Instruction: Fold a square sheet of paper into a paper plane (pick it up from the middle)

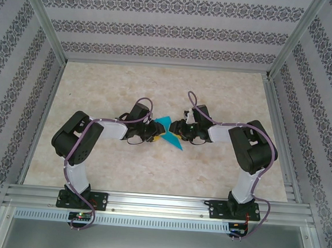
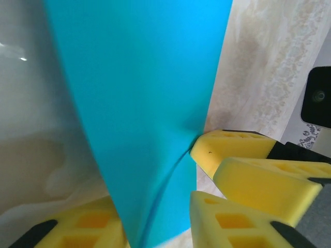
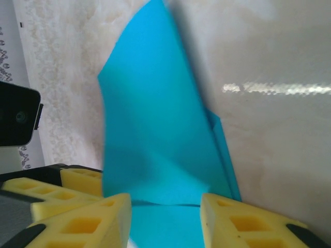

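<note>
Paper [image 1: 166, 130], a teal sheet partly folded, stands up off the middle of the pale table [image 1: 150, 174], between two claws that meet tip to tip. Left claw [image 2: 158, 222]: yellow fingers narrowly apart with paper between them; I cannot tell whether they pinch it. Right claw [image 3: 165, 206]: fingers apart, paper lying across the gap.
</note>
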`<state>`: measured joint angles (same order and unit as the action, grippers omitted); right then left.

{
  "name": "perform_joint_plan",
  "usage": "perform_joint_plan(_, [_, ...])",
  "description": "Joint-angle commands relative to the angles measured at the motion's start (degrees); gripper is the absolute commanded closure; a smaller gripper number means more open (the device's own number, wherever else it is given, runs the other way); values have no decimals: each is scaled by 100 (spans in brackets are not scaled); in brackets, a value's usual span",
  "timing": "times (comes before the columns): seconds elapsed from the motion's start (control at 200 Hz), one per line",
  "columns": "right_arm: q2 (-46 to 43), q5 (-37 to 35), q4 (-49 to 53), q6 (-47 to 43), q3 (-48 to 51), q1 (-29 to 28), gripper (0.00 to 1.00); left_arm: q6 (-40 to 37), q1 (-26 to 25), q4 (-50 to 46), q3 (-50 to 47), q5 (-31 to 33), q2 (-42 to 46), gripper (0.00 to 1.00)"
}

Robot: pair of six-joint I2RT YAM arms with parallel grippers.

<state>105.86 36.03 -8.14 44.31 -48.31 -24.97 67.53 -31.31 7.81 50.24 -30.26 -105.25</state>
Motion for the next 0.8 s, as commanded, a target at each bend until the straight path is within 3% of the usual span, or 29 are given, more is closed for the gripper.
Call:
perform_joint_plan(0.0, [-243, -369, 237, -457, 76, 43, 52, -101, -77, 267, 156, -72, -53, 77])
perform_joint_plan(0.135, [-781, -600, 201, -970, 171, 33, 38, -151, -77, 131, 207, -59, -70, 91])
perform_joint_plan(0.305, [-1550, -1437, 113, -2000, 590, -179, 31, -166, -86, -135, 278, -37, -1, 93])
perform_joint_plan(0.415, [-2035, -2791, 155, -2742, 967, -698, 33, -179, -95, -368, 369, -57, 31, 93])
perform_joint_plan(0.495, [-2254, -3298, -90, -3188, 1262, -984, 33, -178, -103, -529, 439, -67, 54, 92])
perform_joint_plan(0.594, [-2307, -3325, -626, -3698, 1602, -1141, 41, -175, -103, -754, 533, -59, 51, 92])
perform_joint_plan(0.794, [-2162, -3685, -1321, -4563, 1806, -1597, 41, -121, -106, -1041, 685, -130, 65, 91])
